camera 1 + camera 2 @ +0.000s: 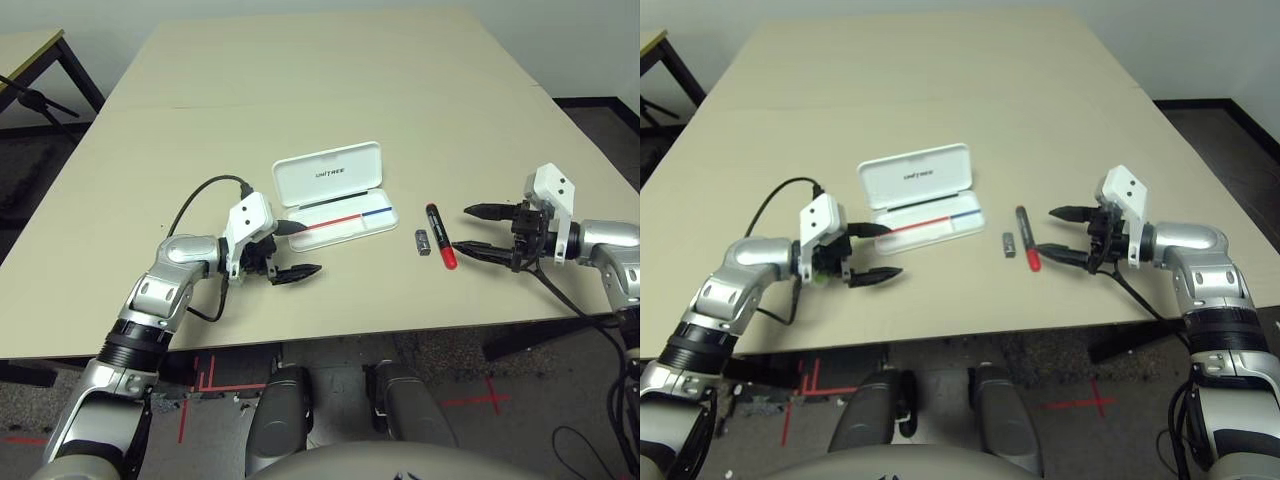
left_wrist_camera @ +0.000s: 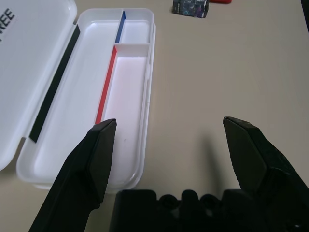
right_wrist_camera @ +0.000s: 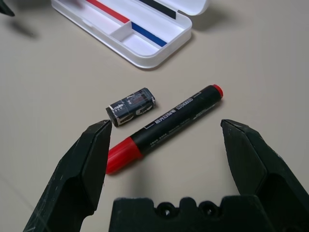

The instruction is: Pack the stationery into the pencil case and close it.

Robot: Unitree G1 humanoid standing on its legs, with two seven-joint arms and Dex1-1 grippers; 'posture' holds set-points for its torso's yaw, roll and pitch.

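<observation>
**Marker lies just before the right pincer, but crosswise to it**

The marker, black with a red end, lies on the surface to the robot's left of the right pincer. It is quite near to the fingertips, and this pincer is clearly nearer to it than the left pincer. Both pincers stand wide, with nothing between their fingers.

The long axis of the marker runs mostly away from the robot, with a little slant, and the red end is the nearer one. The right pincer points to the left, so the marker lies across its way, oblique to the closing line of the fingers. I judge that the right pincer should turn first, so that the fingers come on the two long sides; otherwise it may push one end and make the marker roll.

The small dark block is just beside the marker, on the side of the open pencil case. A finger could knock it there, I think.
</observation>
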